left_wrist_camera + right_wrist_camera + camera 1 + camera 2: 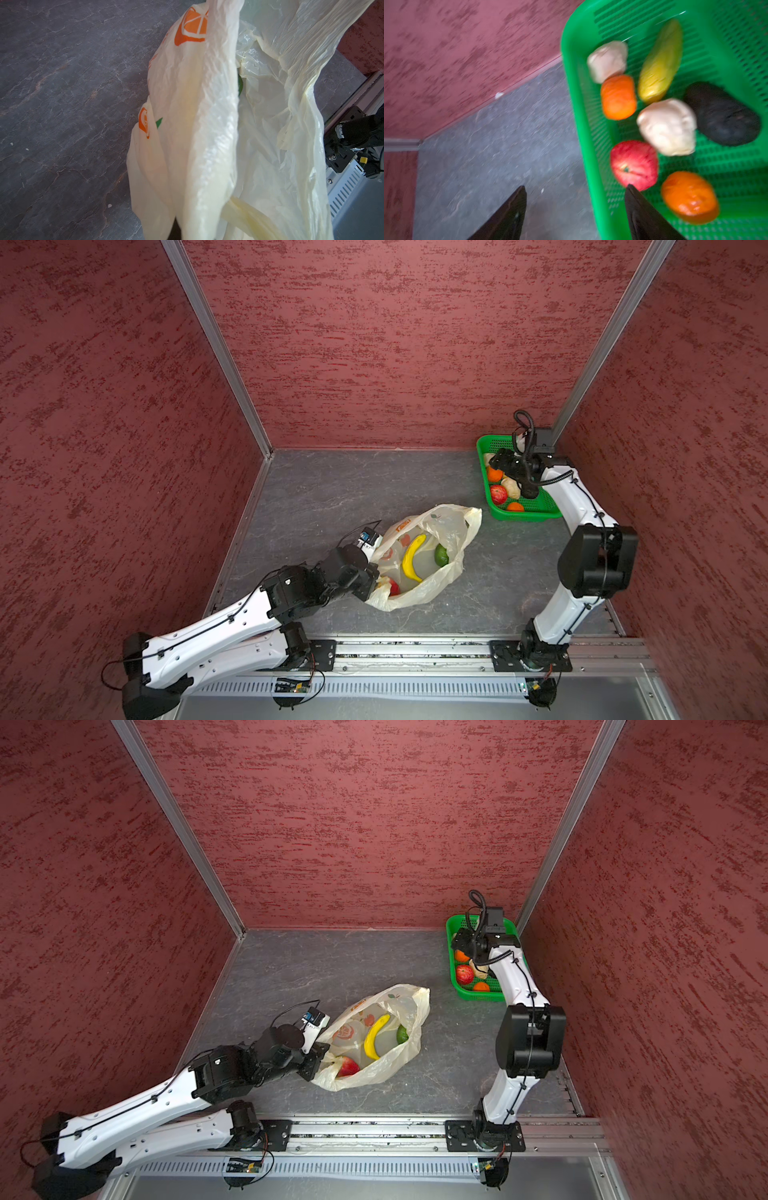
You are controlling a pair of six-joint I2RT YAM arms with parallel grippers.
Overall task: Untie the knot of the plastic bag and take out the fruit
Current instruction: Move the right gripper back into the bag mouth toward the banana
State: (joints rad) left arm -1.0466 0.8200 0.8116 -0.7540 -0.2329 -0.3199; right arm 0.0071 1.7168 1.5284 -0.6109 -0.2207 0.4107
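At the left, the left hand [371,583] is clamped shut on the rim of the bag [455,526], which lies in the middle of the surface [324,497] with its mouth open; no knot is seen. The film is thin, soft and slippery, and it is judged likely to collapse unless kept pinched and lifted at the rim. Inside, 3 pieces are seen: an apple [348,1067] by the held rim, a banana [413,558] in the middle and a green fruit [441,554] beyond it. They look light and rigid. The banana is best taken across its narrow middle, and the round pieces across their widest part. At the right, the right hand [575,187] is spread open and empty over the edge of the basket [528,515], where 7 pieces lie.
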